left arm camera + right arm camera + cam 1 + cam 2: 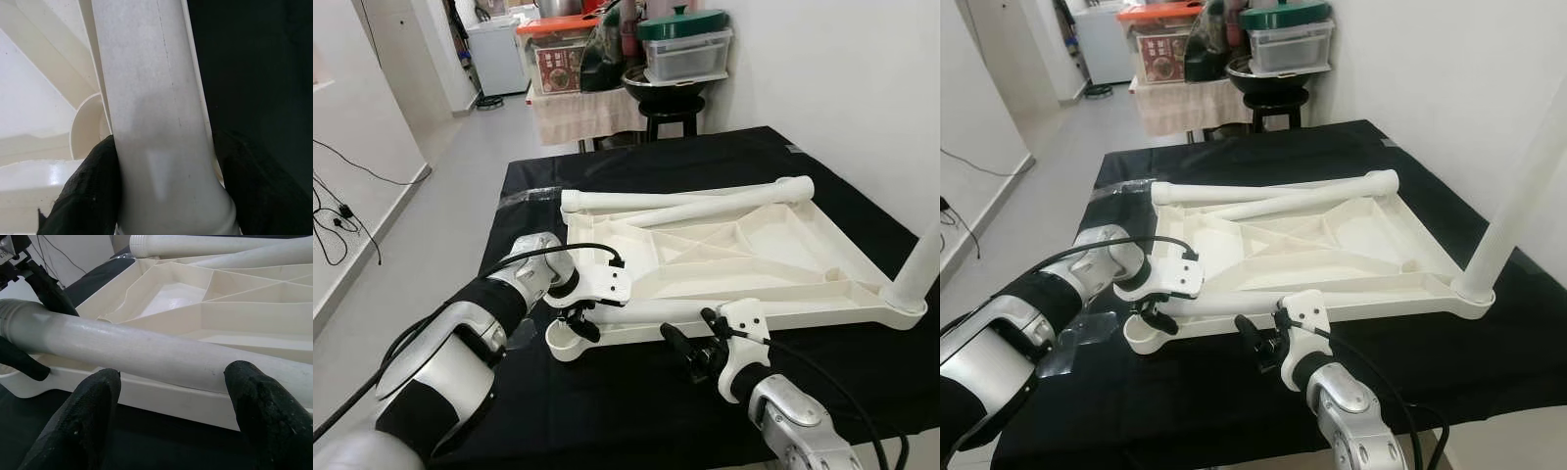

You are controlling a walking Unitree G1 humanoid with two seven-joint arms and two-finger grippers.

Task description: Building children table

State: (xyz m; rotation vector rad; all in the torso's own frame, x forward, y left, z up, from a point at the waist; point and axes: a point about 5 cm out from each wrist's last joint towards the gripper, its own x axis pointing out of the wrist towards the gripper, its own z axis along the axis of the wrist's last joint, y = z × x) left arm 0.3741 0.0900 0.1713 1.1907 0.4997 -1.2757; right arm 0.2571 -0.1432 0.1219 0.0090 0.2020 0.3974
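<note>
While the upturned tabletop (744, 245) lies rib-side up on the black cloth (607, 411), the robot works at its nearest edge. Closest to the camera, the right gripper (690, 352) hovers just before that edge with its fingers (88, 411) spread, unclenched and holding nothing; the loose leg (146, 352) runs across just beyond them, not yet touched. A little further in and to the left, the left gripper (578, 321) is clenched on that same leg near its collared end, the fingertips (93, 186) pressed against both sides of the tube. This end sits right by the round corner socket (563, 345) at the near left corner, which looks unfilled. The leg lies roughly level along the front rim, so the step in hand appears to be lifting it away from that socket. The next move likely calls for the left gripper to swing the leg up and across the tabletop toward the far right. Further back, two more legs (705, 201) lie across the far rim, unfitted. At the right corner one leg (1508, 215) stands upright in its seat. Beyond the table, storage boxes (685, 44) sit stacked against the wall.
</note>
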